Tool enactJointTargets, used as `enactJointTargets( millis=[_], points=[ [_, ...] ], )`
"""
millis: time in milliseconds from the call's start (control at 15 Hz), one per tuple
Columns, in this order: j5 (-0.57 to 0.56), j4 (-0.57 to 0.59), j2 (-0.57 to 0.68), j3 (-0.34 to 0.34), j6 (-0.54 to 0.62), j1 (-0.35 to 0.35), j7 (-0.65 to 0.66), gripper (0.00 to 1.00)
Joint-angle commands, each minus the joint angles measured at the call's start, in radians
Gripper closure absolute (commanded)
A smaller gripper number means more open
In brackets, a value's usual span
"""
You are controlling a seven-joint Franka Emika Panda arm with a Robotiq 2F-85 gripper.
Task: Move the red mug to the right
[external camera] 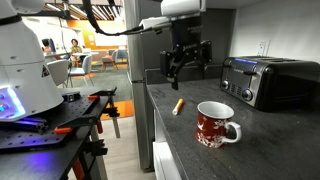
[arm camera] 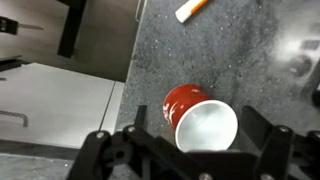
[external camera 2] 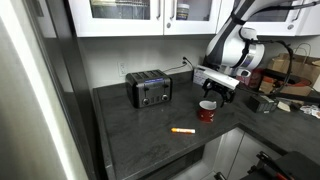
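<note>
**One small ceramic mug, open jaws above it**

In an exterior view the red mug stands upright on the dark countertop, in front of the toaster and clear of it, with its white handle showing. The gripper hangs in the air farther from the toaster than the mug does. Its fingers are spread and nothing is between them. A small orange-and-white stick, perhaps a marker, lies flat near the mug without touching it.

In an exterior view from the opposite end, the mug sits well apart from the toaster along the counter. The gripper is just above the mug.

The wrist view looks down into the mug's white inside. The gripper is wide open, both fingers higher than the mug, touching nothing.

The mug is probably light, rigid and glazed, so likely slick under the pads and liable to chip if knocked over. The small handle looks like a poor hold. A safer grasp is a pinch over the rim wall, one finger inside and one outside. Closing across the body would also work.
</note>
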Motion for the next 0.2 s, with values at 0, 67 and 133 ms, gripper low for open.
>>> enactJointTargets(
  millis=[0, 67, 133],
  points=[
    [-0.142, -0.029, -0.097, 0.008, -0.120, 0.009, 0.104, 0.00],
    [-0.163, -0.026, -0.114, 0.022, -0.145, 0.005, 0.109, 0.00],
    [-0.166, -0.019, -0.124, 0.036, -0.166, 0.000, 0.110, 0.00]
  ],
)
